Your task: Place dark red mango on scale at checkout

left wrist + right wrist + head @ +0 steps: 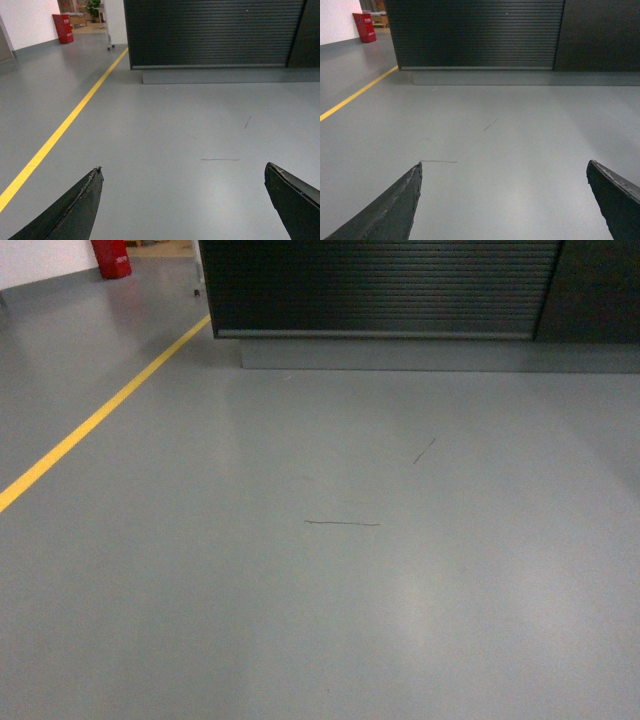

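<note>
Two empty tools, left [182, 200] and right [502, 200], are gaping toward the checkout [380, 285]; approaching mango-less is risking a wasted trip.

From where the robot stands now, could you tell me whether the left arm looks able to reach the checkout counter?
Probably not. The left gripper hangs open over bare grey floor, and a broad stretch of it lies before the ribbed checkout front. Nothing blocks the way; the base likely needs to drive closer.
</note>
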{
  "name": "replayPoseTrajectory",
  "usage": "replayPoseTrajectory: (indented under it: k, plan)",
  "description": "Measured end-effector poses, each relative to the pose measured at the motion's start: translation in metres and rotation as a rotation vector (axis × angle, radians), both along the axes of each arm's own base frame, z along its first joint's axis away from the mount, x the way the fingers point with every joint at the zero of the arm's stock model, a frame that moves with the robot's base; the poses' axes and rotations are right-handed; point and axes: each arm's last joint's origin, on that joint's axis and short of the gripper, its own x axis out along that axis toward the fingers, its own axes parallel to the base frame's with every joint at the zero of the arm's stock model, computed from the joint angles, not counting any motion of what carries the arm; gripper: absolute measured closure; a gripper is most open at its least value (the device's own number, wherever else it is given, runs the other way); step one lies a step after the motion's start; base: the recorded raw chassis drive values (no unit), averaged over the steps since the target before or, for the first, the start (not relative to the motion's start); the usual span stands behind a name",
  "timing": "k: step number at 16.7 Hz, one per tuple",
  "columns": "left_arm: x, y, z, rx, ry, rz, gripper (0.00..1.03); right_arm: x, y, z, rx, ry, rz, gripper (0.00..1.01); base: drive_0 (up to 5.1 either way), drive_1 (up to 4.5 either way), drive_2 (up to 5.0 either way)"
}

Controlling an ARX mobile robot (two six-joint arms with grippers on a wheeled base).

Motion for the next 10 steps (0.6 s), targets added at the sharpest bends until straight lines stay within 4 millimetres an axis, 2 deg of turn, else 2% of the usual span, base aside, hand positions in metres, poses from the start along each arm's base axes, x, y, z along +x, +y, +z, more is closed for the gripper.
replayPoseTrajectory:
  k: [3,10]
  plan:
    - [0.0000,0.0000,0.0000,0.000,0.000,0.000,0.05,0.0000,0.0000,0.0000,0.000,0.000,0.000,0.03,0.1,1.38,-1.2]
    - [0.0000,0.0000,0.0000,0.000,0.000,0.000,0.05,0.0000,0.0000,-0.0001,0.000,0.002,0.000,0.03,0.2,4.46,-4.1]
